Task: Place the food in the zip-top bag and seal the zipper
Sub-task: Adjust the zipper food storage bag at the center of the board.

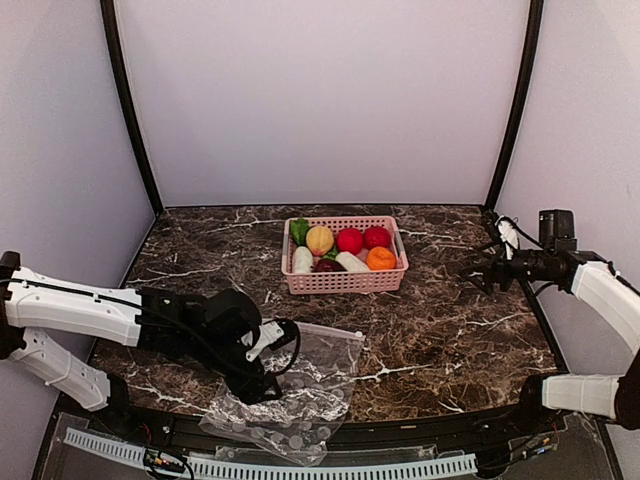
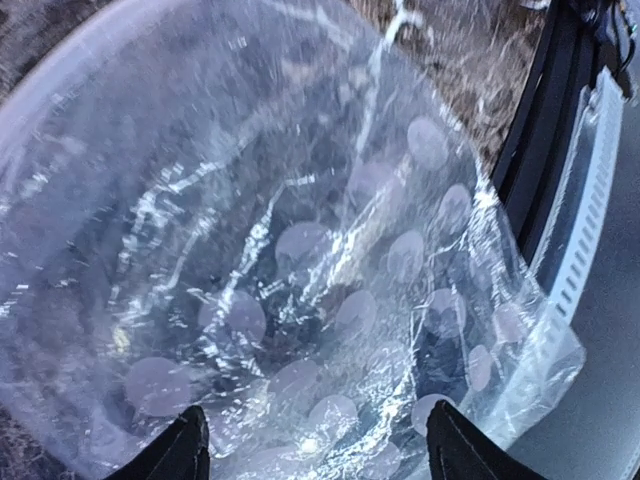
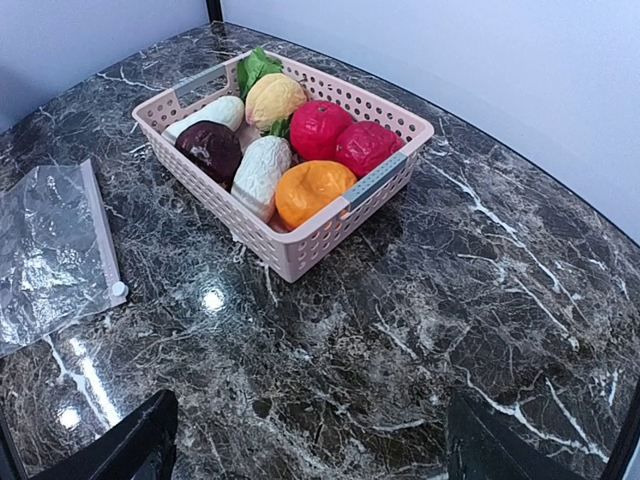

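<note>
Inside 1 pink mesh basket [image 3: 300,255] sit 8 toy foods [image 1: 349,240]: 2 red balls [image 3: 320,128], 2 white radishes [image 3: 258,172], 1 orange [image 3: 310,190], 1 yellow-peach ball [image 3: 275,98], 1 dark purple piece [image 3: 208,148], 1 green leaf [image 3: 255,68]. Left gripper [image 2: 318,415] gapes over 1 clear crinkly zip-top bag [image 1: 322,382]; right gripper [image 3: 312,405] gapes, empty.

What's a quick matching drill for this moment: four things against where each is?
1. round orange toy fruit
2. clear crinkly zip-top plastic bag
3. left gripper
4. right gripper

A. open, above the dark marble table, right of the pink mesh basket
B. that basket's near right corner
C. open, over dotted plastic
D. overhanging that table's near edge

Pairs: 1-B, 2-D, 3-C, 4-A
</note>
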Controlling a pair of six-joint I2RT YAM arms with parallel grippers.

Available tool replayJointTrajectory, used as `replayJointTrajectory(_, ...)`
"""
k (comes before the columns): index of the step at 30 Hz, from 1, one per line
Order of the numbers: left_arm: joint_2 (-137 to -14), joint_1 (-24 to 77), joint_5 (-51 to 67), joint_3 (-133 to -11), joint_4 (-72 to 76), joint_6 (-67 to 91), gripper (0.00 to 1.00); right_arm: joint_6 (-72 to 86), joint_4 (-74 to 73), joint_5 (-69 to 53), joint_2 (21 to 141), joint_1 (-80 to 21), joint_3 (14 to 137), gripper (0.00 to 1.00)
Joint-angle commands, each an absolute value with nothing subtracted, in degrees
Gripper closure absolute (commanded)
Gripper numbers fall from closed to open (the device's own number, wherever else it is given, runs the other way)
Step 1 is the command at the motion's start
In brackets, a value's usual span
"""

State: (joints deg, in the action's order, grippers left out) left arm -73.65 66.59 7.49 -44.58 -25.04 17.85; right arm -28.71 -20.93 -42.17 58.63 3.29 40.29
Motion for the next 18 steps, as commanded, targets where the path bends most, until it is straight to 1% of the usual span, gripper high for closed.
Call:
replayJointTrajectory(1, -81.3, 69.7, 4.3, -45.9, -26.4, 18.8, 0.26, -30.3, -22.4, -43.9, 59.3, 3.4, 41.0, 0.11)
replayJointTrajectory(4, -83.8, 69.9, 1.2, -46.6, -26.9, 18.1, 0.25, -30.4, -22.5, -44.0, 59.3, 3.4, 40.9, 0.12)
replayJointTrajectory(11, -92.6, 68.3, -13.2, -50.2, -35.9, 15.2, 0.23, -30.8, -23.0, -43.8, 60.4, 2.8, 41.3, 0.12)
replayJointTrajectory(14, -94.1, 66.7, -20.1, -51.7, -38.7, 13.2, 0.23, -30.9, -23.2, -43.6, 60.1, 2.5, 41.3, 0.12)
replayJointTrajectory(15, -94.4, 66.2, -24.7, -52.4, -39.3, 12.8, 0.23, -31.0, -23.2, -43.6, 59.9, 2.4, 41.2, 0.12)
replayJointTrajectory(18, -93.1, 62.4, -30.2, -53.7, -39.8, 11.0, 0.22, -30.8, -23.2, -44.0, 59.6, 2.3, 41.2, 0.12)
